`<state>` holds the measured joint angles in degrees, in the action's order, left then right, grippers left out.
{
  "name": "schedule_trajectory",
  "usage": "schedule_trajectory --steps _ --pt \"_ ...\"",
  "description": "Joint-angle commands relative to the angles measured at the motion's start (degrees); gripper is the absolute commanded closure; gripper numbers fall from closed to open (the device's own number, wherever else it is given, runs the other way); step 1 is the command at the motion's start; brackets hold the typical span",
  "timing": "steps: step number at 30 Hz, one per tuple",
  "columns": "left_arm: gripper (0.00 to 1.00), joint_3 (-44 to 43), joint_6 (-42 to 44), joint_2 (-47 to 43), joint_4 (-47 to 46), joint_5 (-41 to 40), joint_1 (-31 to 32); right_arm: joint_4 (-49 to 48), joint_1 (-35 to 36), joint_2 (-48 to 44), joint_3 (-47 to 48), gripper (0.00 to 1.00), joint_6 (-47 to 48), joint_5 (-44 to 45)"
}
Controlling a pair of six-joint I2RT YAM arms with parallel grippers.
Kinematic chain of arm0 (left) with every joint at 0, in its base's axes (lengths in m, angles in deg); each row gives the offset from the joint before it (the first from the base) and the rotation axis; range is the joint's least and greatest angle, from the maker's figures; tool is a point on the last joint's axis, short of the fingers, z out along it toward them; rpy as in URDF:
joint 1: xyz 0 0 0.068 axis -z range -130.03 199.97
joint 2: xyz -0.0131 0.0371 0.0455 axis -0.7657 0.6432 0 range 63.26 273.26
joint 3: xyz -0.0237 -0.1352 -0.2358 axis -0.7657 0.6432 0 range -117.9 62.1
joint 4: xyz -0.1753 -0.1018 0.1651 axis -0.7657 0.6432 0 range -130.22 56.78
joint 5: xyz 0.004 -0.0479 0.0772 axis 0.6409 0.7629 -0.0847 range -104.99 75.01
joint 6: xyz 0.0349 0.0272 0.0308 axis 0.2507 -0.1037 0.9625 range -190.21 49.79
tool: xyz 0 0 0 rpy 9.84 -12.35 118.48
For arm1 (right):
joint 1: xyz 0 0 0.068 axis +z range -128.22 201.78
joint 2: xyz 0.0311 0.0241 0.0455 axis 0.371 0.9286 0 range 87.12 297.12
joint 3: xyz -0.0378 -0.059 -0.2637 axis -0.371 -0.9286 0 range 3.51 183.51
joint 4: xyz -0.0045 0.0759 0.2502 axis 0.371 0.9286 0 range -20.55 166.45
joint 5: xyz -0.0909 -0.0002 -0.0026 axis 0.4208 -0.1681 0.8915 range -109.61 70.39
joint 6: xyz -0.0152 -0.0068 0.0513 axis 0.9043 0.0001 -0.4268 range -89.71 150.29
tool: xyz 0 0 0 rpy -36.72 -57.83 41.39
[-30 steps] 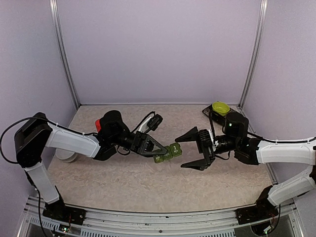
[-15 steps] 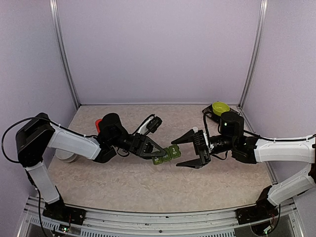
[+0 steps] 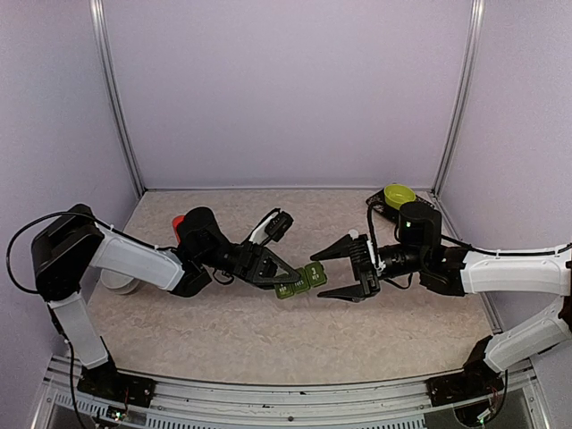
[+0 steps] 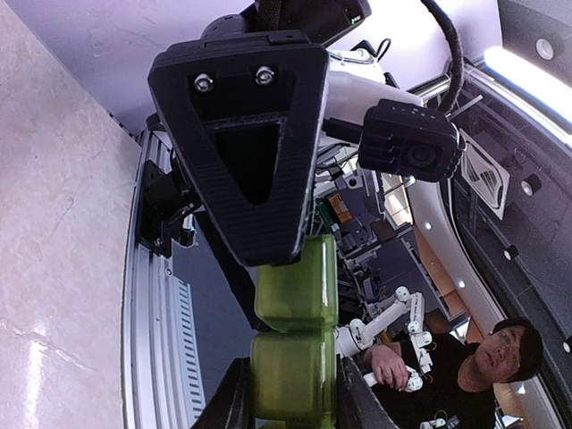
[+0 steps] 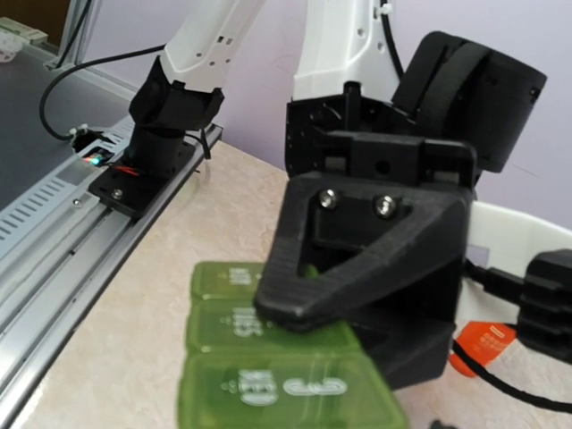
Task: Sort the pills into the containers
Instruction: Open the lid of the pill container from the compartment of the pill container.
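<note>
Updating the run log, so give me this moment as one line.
left gripper: shut on containers | right gripper: open, at containers' free end | pills: none visible

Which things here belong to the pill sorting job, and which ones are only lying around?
For the job:
- containers, gripped by the left gripper
- right gripper, open around their free end

Just lying about:
- yellow-green bowl, back right, contents hidden
- red object behind the left arm
- white round object at the left

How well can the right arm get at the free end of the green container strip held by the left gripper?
Probably well: the right gripper stands open facing the free end of the container strip, with nothing between them. The left gripper clamps its other part.
</note>
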<state>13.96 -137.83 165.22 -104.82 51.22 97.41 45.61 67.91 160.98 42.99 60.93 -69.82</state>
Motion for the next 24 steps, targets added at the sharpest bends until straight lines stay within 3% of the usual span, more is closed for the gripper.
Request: schedule_trajectory --steps 1,8,14,24 --pt "0.99 0.2 -0.6 1.1 -2.8 0.9 0.4 -1.0 0.6 -1.4 0.8 0.32 0.1 0.7" --pt "1.00 0.3 -1.5 1.9 -3.7 0.9 0.7 -2.4 0.8 -2.0 1.0 0.27 -0.7 0.5" --pt "1.00 0.1 -2.6 2.2 -5.1 0.8 0.7 -0.4 1.4 -1.4 1.8 0.29 0.4 -1.3" --pt "1.00 0.0 -3.4 2.2 -6.0 1.0 0.7 2.0 1.7 -0.3 2.9 0.46 1.3 -3.2"
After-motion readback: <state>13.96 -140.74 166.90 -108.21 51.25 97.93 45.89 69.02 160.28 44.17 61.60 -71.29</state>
